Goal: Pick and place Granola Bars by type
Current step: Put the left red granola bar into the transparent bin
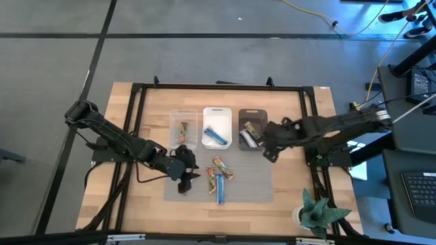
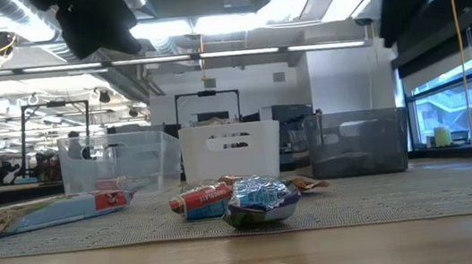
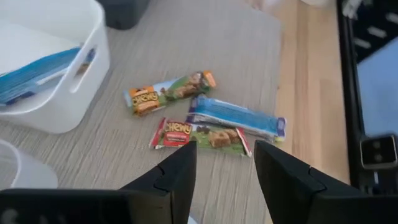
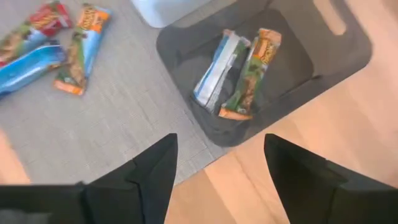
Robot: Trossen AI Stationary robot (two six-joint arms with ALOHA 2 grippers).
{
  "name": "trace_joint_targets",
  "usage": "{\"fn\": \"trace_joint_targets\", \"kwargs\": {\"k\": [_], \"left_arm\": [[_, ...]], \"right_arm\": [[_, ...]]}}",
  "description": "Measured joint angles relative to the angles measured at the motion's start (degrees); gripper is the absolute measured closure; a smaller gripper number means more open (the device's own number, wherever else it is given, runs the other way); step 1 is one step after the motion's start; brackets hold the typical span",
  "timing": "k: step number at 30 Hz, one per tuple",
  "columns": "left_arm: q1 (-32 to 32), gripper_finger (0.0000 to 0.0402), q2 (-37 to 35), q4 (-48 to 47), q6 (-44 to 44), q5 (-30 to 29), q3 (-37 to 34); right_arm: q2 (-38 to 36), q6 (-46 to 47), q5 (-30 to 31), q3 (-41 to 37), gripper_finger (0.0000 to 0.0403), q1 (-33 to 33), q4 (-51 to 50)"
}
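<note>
At least four granola bars lie flat on the grey mat (image 1: pixel 252 187): a brown-orange one (image 3: pixel 169 92), a blue one (image 3: pixel 236 116), a red-green one (image 3: pixel 199 135), and another under my left gripper. My left gripper (image 3: pixel 224 168) is open and hovers just left of the first three, with the red-green bar just ahead of its fingertips. My right gripper (image 4: pixel 221 162) is open and hangs by the near right corner of the dark bin (image 1: pixel 251 117). That bin holds a silver-blue bar (image 4: pixel 214 68) and a brown-orange bar (image 4: pixel 252 71). The white bin (image 1: pixel 216 114) holds a blue bar (image 1: pixel 215 135). The clear bin (image 1: pixel 182 114) holds a red-green bar (image 1: pixel 183 129).
The three bins stand side by side along the mat's far edge. A potted plant (image 1: pixel 317 211) stands at the table's near right corner. Black frame rails (image 1: pixel 139 122) run along the table's sides. Bare mat lies right of the loose bars.
</note>
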Motion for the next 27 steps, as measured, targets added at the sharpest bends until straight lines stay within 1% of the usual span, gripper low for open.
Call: {"fn": "trace_joint_targets", "kwargs": {"k": [3, 6, 8, 11, 13, 17, 21, 24, 27], "left_arm": [[0.38, 0.0241, 0.00, -0.04, -3.02, -2.36, 0.00], [1.05, 0.0222, 0.00, -0.16, -6.27, -4.65, 0.00], [1.51, 0.0209, 0.00, -0.34, -7.85, -5.68, 0.00], [1.93, 0.0199, 0.02, -0.73, -8.37, -5.09, 0.00], [1.36, 0.0197, 0.13, -0.78, -11.53, -5.95, 0.01], [-0.03, 0.0198, 1.90, -3.41, -19.14, -7.00, 0.04], [-0.55, 0.0200, 5.99, -5.93, -26.08, -6.51, 0.29], [-0.46, 0.0199, 10.63, -13.14, -30.53, -4.25, 4.03], [-0.44, 0.0200, 16.18, -23.91, -35.31, -1.83, 10.17]], "right_arm": [[-7.80, -0.12, -1.98, -6.56, 0.0161, 0.99, 4.46], [-14.84, -0.24, -2.73, -11.92, 0.0161, 1.99, 7.66], [-18.86, -0.64, -2.73, -14.60, 0.0162, 2.37, 8.63], [-23.76, -1.74, -2.75, -17.70, 0.0162, 2.37, 8.75], [-26.35, -1.88, -2.71, -19.32, 0.0162, 2.34, 8.77], [-29.82, -4.41, -2.73, -21.57, 0.0162, 2.34, 8.72], [-31.40, -6.62, -2.40, -23.00, 0.0162, 2.34, 8.93], [-31.60, -8.41, -2.35, -24.00, 0.0162, 2.34, 8.94], [-31.45, -9.42, -2.33, -24.61, 0.0162, 2.34, 8.87]]}}
